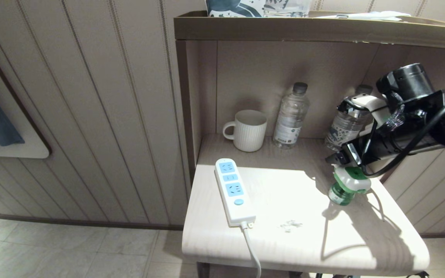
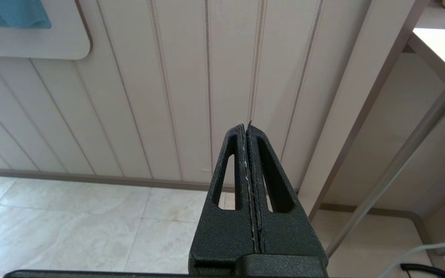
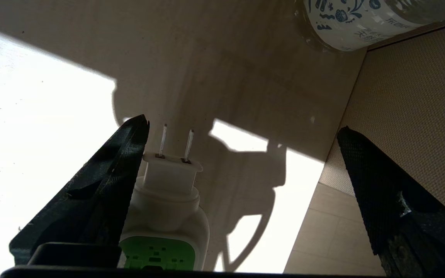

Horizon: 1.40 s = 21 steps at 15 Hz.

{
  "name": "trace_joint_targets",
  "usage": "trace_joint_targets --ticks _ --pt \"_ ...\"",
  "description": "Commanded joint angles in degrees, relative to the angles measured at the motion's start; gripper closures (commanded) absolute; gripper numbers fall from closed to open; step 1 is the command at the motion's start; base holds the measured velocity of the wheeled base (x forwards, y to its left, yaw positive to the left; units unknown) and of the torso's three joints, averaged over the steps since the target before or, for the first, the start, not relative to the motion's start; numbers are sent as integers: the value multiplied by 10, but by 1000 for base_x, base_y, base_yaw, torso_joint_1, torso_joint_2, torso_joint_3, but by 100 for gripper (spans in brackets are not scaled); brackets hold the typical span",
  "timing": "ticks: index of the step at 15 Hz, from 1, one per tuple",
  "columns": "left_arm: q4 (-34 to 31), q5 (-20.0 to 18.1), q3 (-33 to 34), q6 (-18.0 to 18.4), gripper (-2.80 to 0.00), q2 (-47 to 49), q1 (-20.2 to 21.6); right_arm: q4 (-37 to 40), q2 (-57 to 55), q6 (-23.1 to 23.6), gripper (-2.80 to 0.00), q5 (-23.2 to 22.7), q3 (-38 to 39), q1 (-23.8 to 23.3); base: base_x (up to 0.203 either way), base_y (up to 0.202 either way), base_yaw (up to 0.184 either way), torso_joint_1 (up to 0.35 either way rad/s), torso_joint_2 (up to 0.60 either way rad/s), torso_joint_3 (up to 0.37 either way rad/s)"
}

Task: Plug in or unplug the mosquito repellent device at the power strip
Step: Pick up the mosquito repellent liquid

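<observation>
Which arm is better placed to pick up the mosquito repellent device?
Right. The right gripper stands open around the mosquito repellent device on the table; the left gripper is shut, down beside the table, facing the wall.

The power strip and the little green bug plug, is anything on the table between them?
In the head view, only bare tabletop lies between the power strip and the mosquito repellent device.

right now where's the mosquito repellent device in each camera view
Head view: the mosquito repellent device lies on the right of the table, under the right gripper.
Left wrist view: not in it.
Right wrist view: beside one finger of the wide-open gripper, prongs pointing away from the camera.
Shared landmark: the patterned water bottle behind the device, seen in the head and right wrist views.
</observation>
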<state>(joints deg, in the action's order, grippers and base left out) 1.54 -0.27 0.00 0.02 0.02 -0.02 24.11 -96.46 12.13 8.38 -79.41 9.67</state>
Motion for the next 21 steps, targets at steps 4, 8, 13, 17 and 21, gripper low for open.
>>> trace_joint_targets --ticks 4,8,13,17,21 --pt "0 0 0 0 0 0 0 1 1 1 -280 1 2 -4 0 0 0 0 0 0" --pt "0 0 0 0 0 0 0 1 3 1 -280 0 2 -19 0 0 0 0 0 0" --pt "0 0 0 0 0 0 0 1 3 1 -280 -2 2 -13 0 0 0 0 0 0" --pt "0 0 0 0 0 0 0 2 19 -13 -280 -3 11 8 0 0 0 0 0 0" --pt "0 0 0 0 0 0 0 1 75 -47 -280 1 40 32 0 0 0 0 0 0"
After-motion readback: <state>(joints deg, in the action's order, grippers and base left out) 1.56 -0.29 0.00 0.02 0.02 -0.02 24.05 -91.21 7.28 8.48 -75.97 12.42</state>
